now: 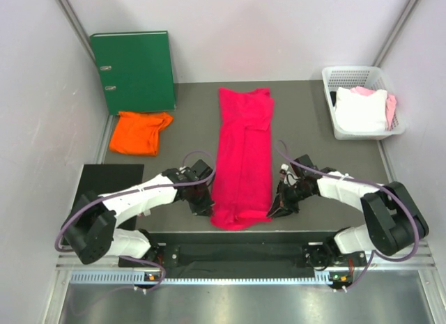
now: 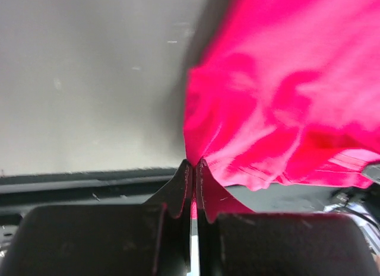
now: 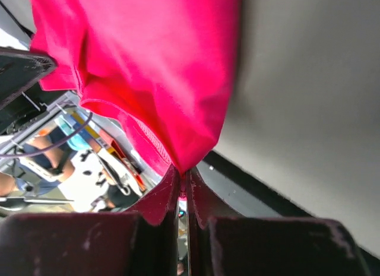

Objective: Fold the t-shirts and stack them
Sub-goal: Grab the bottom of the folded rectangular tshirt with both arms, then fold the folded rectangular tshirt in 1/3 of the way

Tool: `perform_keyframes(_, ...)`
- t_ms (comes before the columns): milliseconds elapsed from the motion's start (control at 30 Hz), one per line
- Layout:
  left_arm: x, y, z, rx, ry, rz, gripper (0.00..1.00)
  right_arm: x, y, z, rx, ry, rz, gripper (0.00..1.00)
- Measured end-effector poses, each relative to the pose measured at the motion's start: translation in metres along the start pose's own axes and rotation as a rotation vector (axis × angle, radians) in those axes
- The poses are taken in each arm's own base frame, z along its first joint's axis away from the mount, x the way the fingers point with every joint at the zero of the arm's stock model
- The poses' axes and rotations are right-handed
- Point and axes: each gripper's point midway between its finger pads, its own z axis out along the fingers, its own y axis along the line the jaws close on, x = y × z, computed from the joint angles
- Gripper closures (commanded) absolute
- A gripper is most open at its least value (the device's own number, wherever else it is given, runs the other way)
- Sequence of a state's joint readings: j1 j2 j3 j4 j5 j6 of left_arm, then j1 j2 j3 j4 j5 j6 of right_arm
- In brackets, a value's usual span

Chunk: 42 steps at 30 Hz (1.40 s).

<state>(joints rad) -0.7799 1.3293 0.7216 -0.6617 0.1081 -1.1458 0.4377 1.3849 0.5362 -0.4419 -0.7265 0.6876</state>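
The crimson-pink t-shirt point(image 1: 244, 157) lies as a long narrow strip down the middle of the table, its sides folded in. My left gripper point(image 1: 206, 207) is shut on its near left corner; the cloth point(image 2: 279, 110) rises from the closed jaws in the left wrist view. My right gripper point(image 1: 274, 211) is shut on the near right corner, with cloth point(image 3: 160, 68) pinched between the fingertips. The near hem is lifted a little. The orange t-shirt point(image 1: 139, 132) lies folded at the far left.
A green ring binder point(image 1: 134, 70) leans on the back wall at the left. A white basket point(image 1: 362, 101) with white and pink cloth stands at the far right. A black mat point(image 1: 104, 181) lies near the left arm. The table's front edge runs just on the near side of both grippers.
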Motion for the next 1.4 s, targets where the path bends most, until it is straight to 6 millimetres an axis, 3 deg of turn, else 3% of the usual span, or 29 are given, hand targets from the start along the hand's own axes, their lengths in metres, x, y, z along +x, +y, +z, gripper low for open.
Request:
perform_keyframes(233,-0.023,-0.048,-0.036,0.082,-0.068,0.063,1.00,-0.013,0.026,-0.023,0.025,-0.031,-0.086,1.00)
perform_keyframes(400,-0.050,-0.083,-0.046,0.101,-0.120,0.115,1.00,-0.048,0.054,-0.046,0.048,-0.133,-0.174,1.00)
perform_keyframes(567,-0.089,-0.097,-0.045,0.096,-0.155,0.110,1.00,-0.097,0.078,-0.068,0.084,-0.251,-0.260,1.00)
perform_keyframes(667,-0.122,-0.101,-0.043,0.089,-0.180,0.095,1.00,-0.126,0.086,-0.074,0.107,-0.298,-0.297,1.00)
perform_keyframes(867,-0.181,-0.121,-0.029,0.078,-0.208,0.114,1.00,-0.173,0.077,-0.073,0.214,-0.345,-0.310,1.00)
perform_keyframes(1067,-0.218,-0.141,0.002,0.077,-0.191,0.149,1.00,-0.213,0.069,-0.062,0.301,-0.362,-0.306,1.00)
perform_keyframes(1100,-0.222,-0.141,0.008,0.073,-0.181,0.147,0.93,-0.221,0.068,-0.060,0.312,-0.366,-0.306,0.96)
perform_keyframes(1167,-0.230,-0.139,0.013,0.069,-0.170,0.142,0.63,-0.235,0.067,-0.057,0.332,-0.378,-0.305,0.88)
perform_keyframes(1200,-0.234,-0.139,0.014,0.069,-0.166,0.141,0.35,-0.240,0.066,-0.056,0.341,-0.384,-0.303,0.68)
perform_keyframes(1267,-0.245,-0.135,0.015,0.063,-0.161,0.134,0.23,-0.253,0.064,-0.056,0.368,-0.406,-0.296,0.44)
perform_keyframes(1300,-0.250,-0.134,0.014,0.062,-0.165,0.126,0.04,-0.258,0.062,-0.058,0.387,-0.424,-0.295,0.20)
perform_keyframes(1367,-0.259,-0.127,0.010,0.054,-0.177,0.120,0.02,-0.264,0.056,-0.065,0.430,-0.460,-0.284,0.02)
perform_keyframes(1400,-0.261,-0.125,0.007,0.051,-0.185,0.119,0.02,-0.266,0.056,-0.070,0.443,-0.478,-0.280,0.00)
